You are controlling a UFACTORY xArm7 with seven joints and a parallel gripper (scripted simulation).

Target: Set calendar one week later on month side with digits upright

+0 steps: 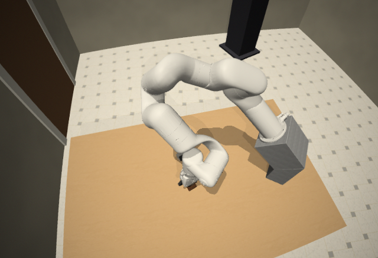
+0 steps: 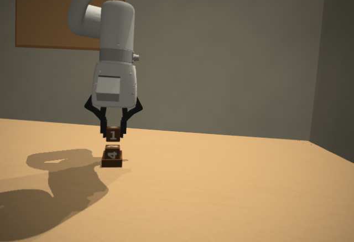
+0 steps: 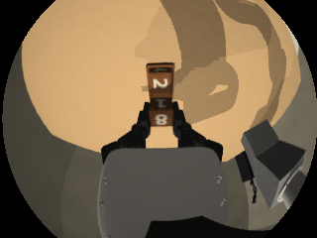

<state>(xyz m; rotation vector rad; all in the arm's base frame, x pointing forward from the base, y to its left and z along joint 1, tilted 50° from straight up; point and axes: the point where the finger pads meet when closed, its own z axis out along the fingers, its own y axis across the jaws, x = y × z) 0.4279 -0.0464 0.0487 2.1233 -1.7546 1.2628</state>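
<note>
My gripper (image 2: 113,133) (image 3: 160,108) points down and is shut on a brown cube (image 2: 113,138) (image 3: 160,124). A white 1 stands upright on its side in the exterior view, and an 8 shows on its upper face in the wrist view. In the exterior view it hangs a little above the tray (image 2: 112,163) (image 3: 160,64), not touching it. The other cube (image 2: 116,156) (image 3: 159,83) is in the tray, with a sideways 4 facing the exterior camera and a 2 on top. In the top view the arm hides most of this.
The tray lies on the wooden table (image 1: 128,212) (image 2: 228,190). The arm's grey base block (image 1: 279,154) (image 3: 272,154) stands at the right in the top view. A black pillar (image 1: 247,14) stands far behind on the floor.
</note>
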